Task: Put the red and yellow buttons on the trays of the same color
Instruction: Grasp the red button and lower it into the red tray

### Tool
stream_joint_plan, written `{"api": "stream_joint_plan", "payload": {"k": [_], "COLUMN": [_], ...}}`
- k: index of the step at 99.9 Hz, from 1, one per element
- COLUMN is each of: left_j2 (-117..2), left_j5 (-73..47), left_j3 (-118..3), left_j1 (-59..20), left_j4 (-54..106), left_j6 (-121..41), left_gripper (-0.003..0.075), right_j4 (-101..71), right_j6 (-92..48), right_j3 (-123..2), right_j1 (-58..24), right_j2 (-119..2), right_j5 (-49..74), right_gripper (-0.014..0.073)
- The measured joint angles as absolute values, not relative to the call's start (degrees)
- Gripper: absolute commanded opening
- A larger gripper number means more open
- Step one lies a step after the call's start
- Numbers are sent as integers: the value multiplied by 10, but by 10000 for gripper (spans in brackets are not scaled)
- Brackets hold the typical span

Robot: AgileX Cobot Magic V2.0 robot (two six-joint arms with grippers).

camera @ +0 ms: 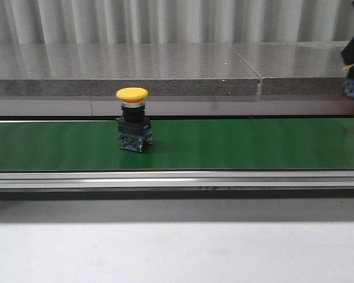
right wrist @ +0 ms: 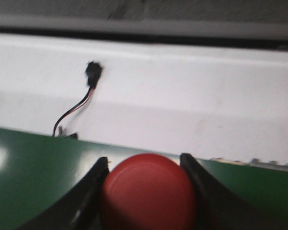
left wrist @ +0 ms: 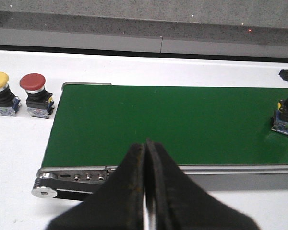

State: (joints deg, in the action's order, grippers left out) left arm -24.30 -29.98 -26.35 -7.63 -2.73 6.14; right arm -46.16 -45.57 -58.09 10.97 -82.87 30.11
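The red button [right wrist: 149,191] fills the right wrist view, its domed cap gripped between the right gripper [right wrist: 145,184] fingers, above the green conveyor belt [camera: 253,144]. The left gripper [left wrist: 145,187] hangs with its fingers pressed together, holding nothing, over the belt's near end. A yellow button [camera: 133,121] stands upright on the belt. It looks rigid and top-heavy; I would grasp the black body, not the smooth cap.
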Motion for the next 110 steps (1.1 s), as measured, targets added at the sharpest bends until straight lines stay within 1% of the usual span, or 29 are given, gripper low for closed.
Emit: {"api": "stream_joint_plan", "payload": {"k": [16,26,47,78,110], "left_j2": [-243,-243,-243,-243,-243], "left_j5": [-300,-300,-300,-300,-300], "left_j3": [-263,-263,-263,-263,-263], "left_j1": [-76,-76,-76,-76,-76], "left_j4": [-27,-27,-27,-27,-27], "left_j6": [61,61,61,61,61], "left_gripper": [-21,-21,-21,-21,-21], "right_j4": [-462,-460,-460,-460,-460], "right_j6": [-428,-426,-424,-424,-424], "right_j3": [-621,-643,-685,-760,-858], "right_j1": [188,229,287,340,345], "right_j2": [-829,-829,-869,-988,-1117], "right_j5": [303,281,236,225,234], "right_gripper": [237,237,237,237,237]}}
